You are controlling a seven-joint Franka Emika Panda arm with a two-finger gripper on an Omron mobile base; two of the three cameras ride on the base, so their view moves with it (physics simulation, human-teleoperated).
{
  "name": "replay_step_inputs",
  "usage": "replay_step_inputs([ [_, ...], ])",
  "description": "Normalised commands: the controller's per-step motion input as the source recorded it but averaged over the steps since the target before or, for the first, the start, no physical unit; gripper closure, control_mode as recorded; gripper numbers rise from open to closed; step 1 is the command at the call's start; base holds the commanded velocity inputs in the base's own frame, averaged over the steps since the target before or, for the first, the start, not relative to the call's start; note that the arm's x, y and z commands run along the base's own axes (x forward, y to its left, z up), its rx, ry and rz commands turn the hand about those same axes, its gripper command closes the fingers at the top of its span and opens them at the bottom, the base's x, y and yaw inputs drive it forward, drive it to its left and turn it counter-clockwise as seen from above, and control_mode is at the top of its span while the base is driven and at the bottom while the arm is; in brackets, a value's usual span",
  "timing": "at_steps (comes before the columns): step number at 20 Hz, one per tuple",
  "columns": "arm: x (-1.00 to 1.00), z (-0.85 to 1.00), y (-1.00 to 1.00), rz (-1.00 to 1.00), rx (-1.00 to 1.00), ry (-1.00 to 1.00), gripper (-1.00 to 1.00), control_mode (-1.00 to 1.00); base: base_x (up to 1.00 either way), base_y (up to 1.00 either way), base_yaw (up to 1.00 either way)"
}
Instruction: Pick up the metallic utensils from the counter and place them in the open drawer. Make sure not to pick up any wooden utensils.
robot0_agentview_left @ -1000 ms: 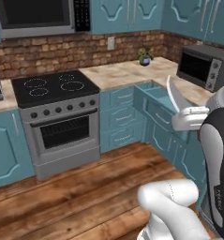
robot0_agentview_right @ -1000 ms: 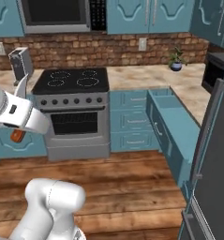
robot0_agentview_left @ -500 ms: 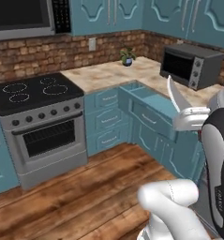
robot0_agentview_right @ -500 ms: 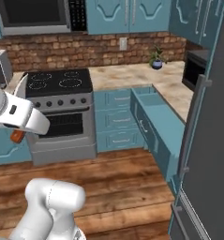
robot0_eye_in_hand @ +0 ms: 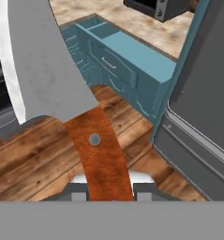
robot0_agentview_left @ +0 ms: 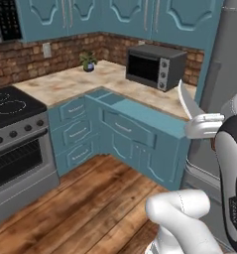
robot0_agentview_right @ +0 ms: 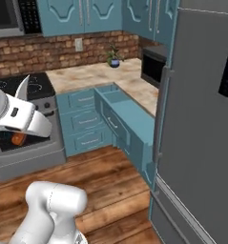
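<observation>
My gripper [robot0_eye_in_hand: 111,192] pinches the reddish-brown handle of the knife [robot0_eye_in_hand: 48,75], blade pointing up; the open drawer [robot0_eye_in_hand: 132,54] lies ahead, beyond the blade.

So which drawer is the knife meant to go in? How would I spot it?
Start at the microwave on the marbled counter. Just below the counter edge, between plant and microwave, the open drawer juts out over the wooden floor. It is wide and shallow; the teal drawers beside it are narrower and shut.
</observation>
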Motion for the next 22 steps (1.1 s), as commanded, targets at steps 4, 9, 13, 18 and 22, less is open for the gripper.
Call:
replay_step_inputs([
  [4,0.00,0.00,0.00,0.00,0.00,0.00,1.00,1.00,0.71,0.05,-0.02],
  [9,0.00,0.00,0.00,0.00,0.00,0.00,1.00,1.00,0.72,0.00,0.00],
  [13,0.00,0.00,0.00,0.00,0.00,0.00,1.00,1.00,0.65,0.00,0.00],
  [18,0.00,0.00,0.00,0.00,0.00,0.00,1.00,1.00,0.29,0.03,-0.08],
  [22,0.00,0.00,0.00,0.00,0.00,0.00,1.00,1.00,0.05,0.03,-0.14],
])
